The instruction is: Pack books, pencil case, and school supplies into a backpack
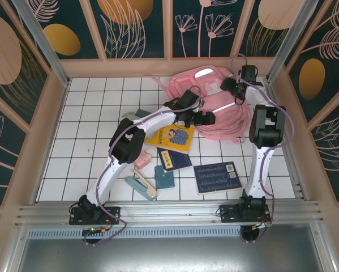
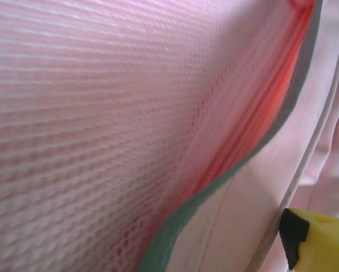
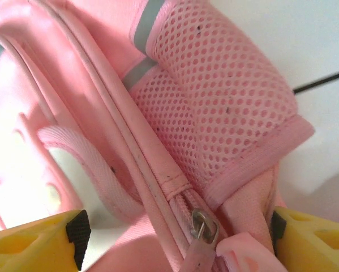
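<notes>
Tabletop (image 1: 90,113): white square tiles, dark grid lines. Pale wood frame (image 1: 158,66) boxes it on three sides. Wall panels (image 1: 136,28) above: dark teal, pale line-drawn leaves and flowers, orange and peach ovals. Metal posts (image 1: 42,37) slant at both back corners. Aluminium rail (image 1: 169,211) along near edge, grey slotted strip (image 1: 169,233) below.

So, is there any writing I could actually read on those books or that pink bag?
No text here is legible.
Large dark navy flat book: rows of pale text lines, too small to read.
Smaller dark navy flat book: pale cover marks, too small to read.
Thin yellow book with blue cover picture: any title too small to read.
Pink fabric backpack: no lettering I can make out.
</notes>
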You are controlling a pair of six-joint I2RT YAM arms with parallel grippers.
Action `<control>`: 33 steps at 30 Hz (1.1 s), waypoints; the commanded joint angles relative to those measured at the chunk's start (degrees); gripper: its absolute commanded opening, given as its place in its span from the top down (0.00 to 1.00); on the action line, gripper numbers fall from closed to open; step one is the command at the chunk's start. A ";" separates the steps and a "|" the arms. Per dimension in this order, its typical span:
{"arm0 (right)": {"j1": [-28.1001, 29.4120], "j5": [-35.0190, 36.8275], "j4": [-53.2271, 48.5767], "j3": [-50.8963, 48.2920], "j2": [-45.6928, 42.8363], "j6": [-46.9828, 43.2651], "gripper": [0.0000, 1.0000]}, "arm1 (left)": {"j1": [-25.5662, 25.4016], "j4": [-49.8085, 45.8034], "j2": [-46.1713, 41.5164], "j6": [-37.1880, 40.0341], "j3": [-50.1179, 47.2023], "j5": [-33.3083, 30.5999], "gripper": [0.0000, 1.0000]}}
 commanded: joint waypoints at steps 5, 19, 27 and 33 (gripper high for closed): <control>2.98 8.11 -7.52 -2.65 -11.97 2.73 0.01 | -2.53 0.80 -7.94 8.52 3.16 -3.25 0.01; 0.11 10.77 -5.30 -20.40 -28.24 7.75 0.07 | -2.12 -5.34 -14.35 10.20 -3.07 -8.89 0.02; 0.23 5.71 -3.26 -31.29 -34.14 10.81 0.19 | 0.01 1.46 -23.73 8.07 -19.50 -6.77 0.12; 1.30 6.99 -5.63 -41.91 -42.56 17.54 0.22 | 3.55 9.14 -32.15 2.38 -33.18 -8.12 0.12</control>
